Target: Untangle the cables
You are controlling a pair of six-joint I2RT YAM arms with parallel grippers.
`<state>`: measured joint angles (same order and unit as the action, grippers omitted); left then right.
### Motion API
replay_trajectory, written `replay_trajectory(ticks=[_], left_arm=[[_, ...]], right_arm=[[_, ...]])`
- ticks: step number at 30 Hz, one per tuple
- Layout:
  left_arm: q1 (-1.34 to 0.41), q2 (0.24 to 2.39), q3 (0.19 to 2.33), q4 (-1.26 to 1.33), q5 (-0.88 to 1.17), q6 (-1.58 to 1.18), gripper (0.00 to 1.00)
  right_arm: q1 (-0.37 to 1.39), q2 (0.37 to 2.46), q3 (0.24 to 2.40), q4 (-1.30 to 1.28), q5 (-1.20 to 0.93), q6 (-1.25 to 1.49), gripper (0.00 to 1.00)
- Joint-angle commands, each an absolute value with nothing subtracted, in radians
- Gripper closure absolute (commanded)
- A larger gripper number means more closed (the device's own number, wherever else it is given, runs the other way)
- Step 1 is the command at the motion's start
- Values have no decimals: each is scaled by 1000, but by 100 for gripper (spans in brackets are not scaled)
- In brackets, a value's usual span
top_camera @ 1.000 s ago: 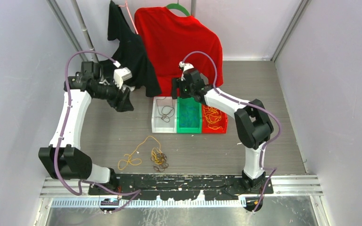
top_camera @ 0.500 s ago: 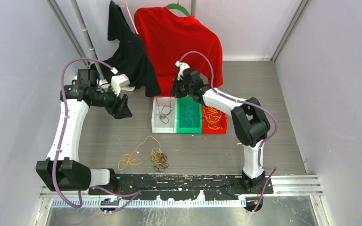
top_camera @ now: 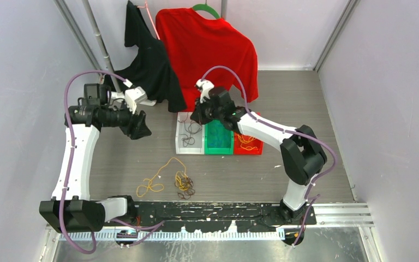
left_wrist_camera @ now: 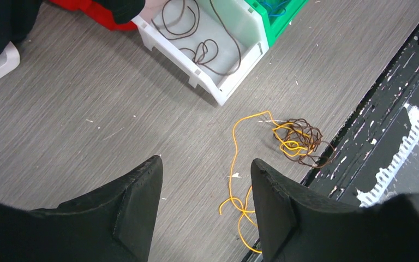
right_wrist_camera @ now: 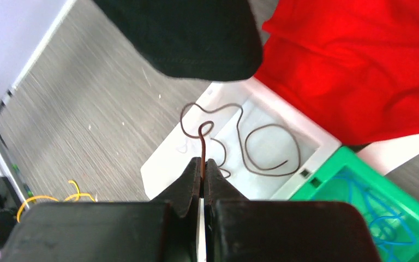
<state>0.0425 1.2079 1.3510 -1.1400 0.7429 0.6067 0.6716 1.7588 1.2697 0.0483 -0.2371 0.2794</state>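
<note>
right gripper [right_wrist_camera: 203,168] pinched shut on one thin dark brown cable [right_wrist_camera: 202,143], dangling it over the white plastic bin [right_wrist_camera: 264,144], probably sorting by colour. left gripper [left_wrist_camera: 204,174] partly open, empty, above the grey wood-grain table [left_wrist_camera: 87,125]. three bins in a row: white, green plastic bin [top_camera: 219,150], red plastic bin [top_camera: 249,152]. one orange-yellow and brown tangle [left_wrist_camera: 297,141] lies near the table's front edge.

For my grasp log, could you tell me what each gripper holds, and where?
The right gripper pinches the dark brown cable on a strand beside its small loop, above the white bin. The left gripper is open, empty.
</note>
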Motion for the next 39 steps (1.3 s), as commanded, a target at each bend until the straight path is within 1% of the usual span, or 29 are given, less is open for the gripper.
replay_trajectory(ticks=[1,5,13,19,21,26,29,31,35,39], left_arm=[[50,1181,1358,-1095,757,591,40],[51,1182,1355,-1083,751,588,40],[51,1183,1350,-1068,746,597,42],[50,1189,1340,-1075,756,607,42],[50,1194,1334,-1106,774,633,41],[49,1188,1294,-1165,804,710,37],[50,1183,1275,-1170,804,726,37],[50,1180,1270,-1166,793,733,37],[49,1171,1264,-1156,783,745,37],[49,1167,1243,-1155,794,766,37]], right_arm=[[723,1825,1379,-135,-158,195,99],[747,1924,1501,-281,-89,162,99],[762,2067,1627,-345,1,124,99],[790,2163,1707,-342,74,92,99],[802,2175,1718,-325,126,82,97],[823,2114,1671,-233,175,63,84],[838,2086,1680,-245,185,27,66],[840,2063,1688,-274,187,7,59],[840,1999,1644,-277,193,-33,53],[841,1941,1604,-267,176,-12,40]])
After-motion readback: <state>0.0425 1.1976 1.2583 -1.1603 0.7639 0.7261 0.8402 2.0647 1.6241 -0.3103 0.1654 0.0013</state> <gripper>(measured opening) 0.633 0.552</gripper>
